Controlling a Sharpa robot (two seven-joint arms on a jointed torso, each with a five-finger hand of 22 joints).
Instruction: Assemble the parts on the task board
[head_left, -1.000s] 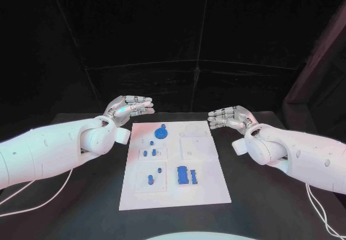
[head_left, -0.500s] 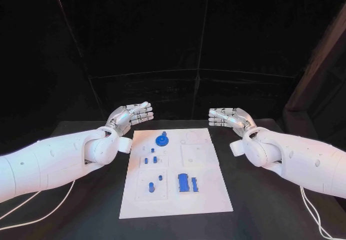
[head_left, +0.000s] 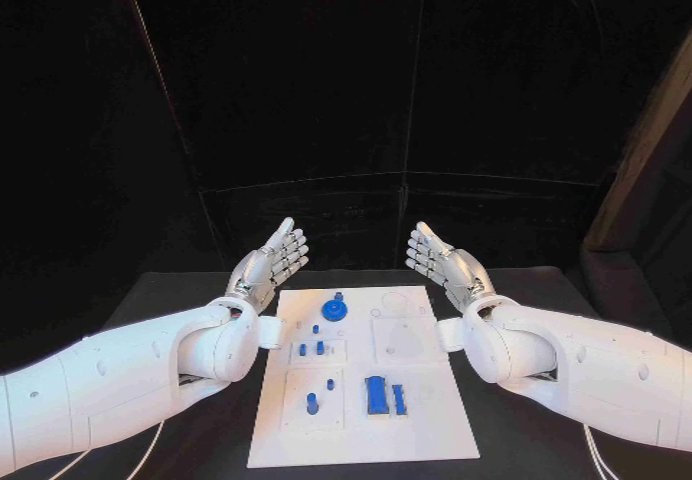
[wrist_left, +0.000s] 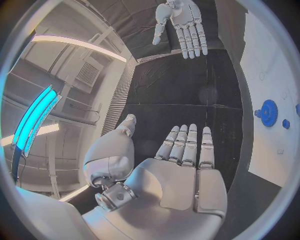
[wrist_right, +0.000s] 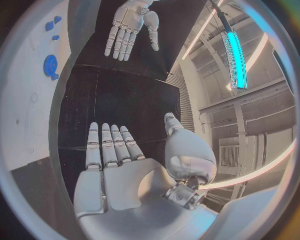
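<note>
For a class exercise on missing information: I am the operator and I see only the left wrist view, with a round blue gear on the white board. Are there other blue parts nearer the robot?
Observer: Yes. The head view shows a blue rectangular block on the near part of the flat white task board, with a thinner blue bar beside it.
Operator: Anything left of that block?
Observer: A small oval blue peg sits in the near left section.
Operator: Where do both hands stand against the board?
Observer: In the head view the silver left robot hand and the silver right robot hand are raised on either side of the board's far end. Their fingers are straight and they hold nothing.
</note>
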